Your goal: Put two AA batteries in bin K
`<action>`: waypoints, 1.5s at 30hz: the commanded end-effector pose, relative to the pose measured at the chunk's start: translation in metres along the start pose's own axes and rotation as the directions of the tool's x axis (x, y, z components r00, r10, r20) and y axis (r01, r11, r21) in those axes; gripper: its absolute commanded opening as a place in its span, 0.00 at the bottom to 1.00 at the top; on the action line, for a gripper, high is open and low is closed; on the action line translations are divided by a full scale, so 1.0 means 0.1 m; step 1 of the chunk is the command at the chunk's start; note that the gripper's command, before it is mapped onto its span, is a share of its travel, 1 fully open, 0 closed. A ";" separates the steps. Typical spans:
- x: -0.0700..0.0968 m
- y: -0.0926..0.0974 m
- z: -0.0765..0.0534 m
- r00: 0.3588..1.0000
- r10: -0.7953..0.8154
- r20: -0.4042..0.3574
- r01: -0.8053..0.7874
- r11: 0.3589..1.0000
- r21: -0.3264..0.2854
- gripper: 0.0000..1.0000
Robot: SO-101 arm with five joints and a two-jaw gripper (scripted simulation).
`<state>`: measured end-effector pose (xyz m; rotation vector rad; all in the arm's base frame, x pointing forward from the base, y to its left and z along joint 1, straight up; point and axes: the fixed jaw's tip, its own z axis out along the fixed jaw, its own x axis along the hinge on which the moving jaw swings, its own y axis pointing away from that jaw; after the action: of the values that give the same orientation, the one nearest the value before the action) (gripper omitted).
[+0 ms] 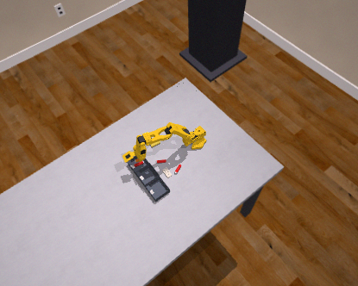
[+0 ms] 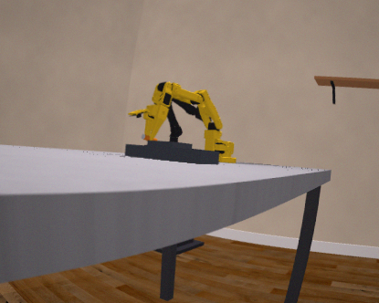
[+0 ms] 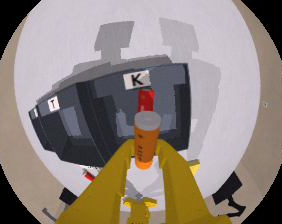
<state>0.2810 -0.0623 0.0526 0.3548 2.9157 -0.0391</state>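
I count four batteries: one (image 3: 145,141) clamped in my jaws, one (image 3: 146,100) inside the bin marked K, two (image 1: 161,161) (image 1: 177,169) on the table. One row of bins (image 1: 157,189). One small pale block (image 1: 167,173).

Grey table (image 1: 74,224): dark bin row (image 1: 151,180), two red batteries (image 1: 161,161), white tag (image 1: 167,173).
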 end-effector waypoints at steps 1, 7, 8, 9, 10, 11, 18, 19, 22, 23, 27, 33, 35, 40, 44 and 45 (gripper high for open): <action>-0.12 0.02 -0.19 0.995 -0.017 0.099 0.017 1.000 -0.001 0.00; -0.11 0.02 -0.17 0.995 -0.017 0.099 0.017 1.000 -0.001 0.00; -0.11 0.02 -0.16 0.995 -0.017 0.099 0.017 1.000 -0.001 0.00; -0.11 0.02 -0.16 0.995 -0.017 0.099 0.017 1.000 -0.001 0.00; -0.11 0.02 -0.16 0.995 -0.017 0.099 0.017 1.000 -0.001 0.00; -0.11 0.02 -0.16 0.995 -0.017 0.099 0.017 1.000 -0.001 0.00; -0.11 0.02 -0.15 0.995 -0.017 0.099 0.017 1.000 -0.001 0.00; -0.15 0.02 -0.25 0.989 -0.016 0.145 0.017 1.000 -0.001 0.00; -0.15 0.02 -0.25 0.989 -0.016 0.145 0.017 1.000 -0.001 0.00; -0.15 0.02 -0.25 0.989 -0.016 0.145 0.017 1.000 -0.001 0.00; -0.15 0.02 -0.25 0.989 -0.016 0.145 0.017 1.000 -0.001 0.00; -0.15 0.02 -0.25 0.989 -0.016 0.145 0.017 1.000 -0.001 0.00; -0.15 0.02 -0.25 0.989 -0.016 0.145 0.017 1.000 -0.001 0.00; -0.15 0.02 -0.24 0.989 -0.016 0.145 0.017 1.000 -0.001 0.00; -0.14 0.02 -0.21 0.989 -0.016 0.145 0.017 1.000 -0.001 0.00; -0.14 0.02 -0.20 0.989 -0.016 0.145 0.017 1.000 -0.001 0.00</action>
<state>0.2831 -0.0628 0.0540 0.3494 2.8719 -0.0465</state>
